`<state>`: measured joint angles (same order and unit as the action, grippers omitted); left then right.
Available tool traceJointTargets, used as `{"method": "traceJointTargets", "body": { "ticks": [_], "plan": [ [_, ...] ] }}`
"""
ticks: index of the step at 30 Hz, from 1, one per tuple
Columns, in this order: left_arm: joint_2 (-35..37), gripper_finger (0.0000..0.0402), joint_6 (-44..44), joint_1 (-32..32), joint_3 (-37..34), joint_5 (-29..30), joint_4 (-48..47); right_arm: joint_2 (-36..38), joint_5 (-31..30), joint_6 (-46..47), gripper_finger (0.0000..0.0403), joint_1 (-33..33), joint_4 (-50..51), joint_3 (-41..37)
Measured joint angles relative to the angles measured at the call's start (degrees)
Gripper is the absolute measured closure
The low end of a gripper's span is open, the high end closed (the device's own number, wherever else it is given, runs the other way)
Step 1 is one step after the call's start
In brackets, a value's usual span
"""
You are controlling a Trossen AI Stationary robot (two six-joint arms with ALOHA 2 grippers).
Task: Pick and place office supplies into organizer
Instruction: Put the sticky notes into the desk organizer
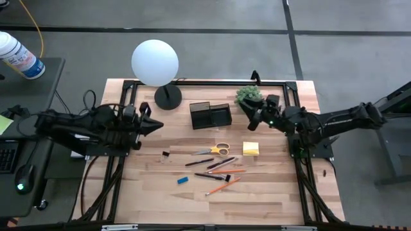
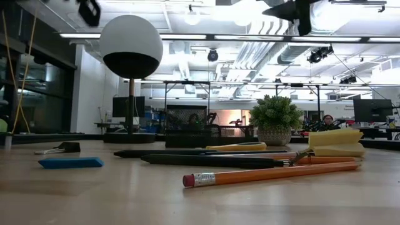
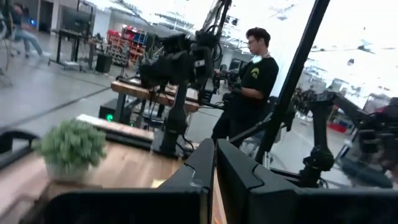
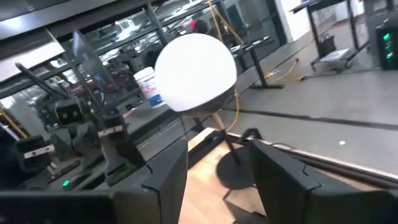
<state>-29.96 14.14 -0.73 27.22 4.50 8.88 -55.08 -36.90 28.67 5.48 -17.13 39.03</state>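
A: Pencil (image 2: 269, 173) nearest the low camera, lower centre of frame, lying flat on the worktop (image 1: 270, 199); pens (image 2: 206, 160) just behind it, blue eraser (image 2: 70, 162) at left.

B: Pincers?

A: Left pincer (image 1: 154, 126) left of centre in the overhead frame, fingers together, holding nothing. Right pincer (image 1: 252, 120) right of centre, beside the plant (image 1: 248, 95), fingers apart in its wrist view, nothing between them.

B: Supplies?

A: All loose, lower centre overhead: scissors (image 1: 215, 150), sticky pad (image 1: 250, 149), pens, eraser.

B: Advice for the pick?

A: My judgement: sticky pad sits nearest the right pincer. Drop straight down, straddle opposite edges, close squarely so it doesn't skid.

B: Organizer?

A: Black organizer (image 1: 210, 115), centre, above the scissors. Compartments look empty from overhead; can't confirm.
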Motion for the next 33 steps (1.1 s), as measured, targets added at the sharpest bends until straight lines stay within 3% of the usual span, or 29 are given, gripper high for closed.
{"method": "traceJointTargets", "body": {
  "ticks": [4, 10, 14, 18, 21, 25, 33],
  "plan": [
    [-8.6, 0.0394, -3.4, 0.0, 8.9, -1.3, -3.1, -3.7, 4.0, 3.3, 0.0238, 0.0, 0.3, 1.6],
    [-18.6, 0.0394, -3.9, 0.0, 22.1, -4.0, -21.8, -6.8, 17.6, -4.3, 0.0255, 0.0, 0.4, 4.0],
    [-23.0, 0.0394, -3.0, 0.0, 27.6, -4.1, -31.5, -6.8, 21.4, -8.2, 0.0313, -0.3, 3.5, 6.1],
    [-25.5, 0.0394, -3.3, 0.0, 28.9, -4.0, -34.2, -6.8, 28.3, -9.8, 0.0391, -1.7, 8.9, 7.8],
    [-27.3, 0.0394, -0.8, 0.0, 28.9, -4.2, -34.4, -6.8, 34.1, -12.3, 0.0380, -2.5, 10.3, 8.1],
    [-29.2, 0.0394, -0.4, 0.0, 28.9, -9.0, -34.4, -6.9, 38.7, -13.9, 0.0364, -2.6, 15.7, 8.1],
    [-29.8, 0.0394, -0.4, 0.0, 28.9, -10.0, -35.8, -6.8, 42.3, -7.5, 0.0336, -3.1, 39.3, 8.1]
  ]
}}
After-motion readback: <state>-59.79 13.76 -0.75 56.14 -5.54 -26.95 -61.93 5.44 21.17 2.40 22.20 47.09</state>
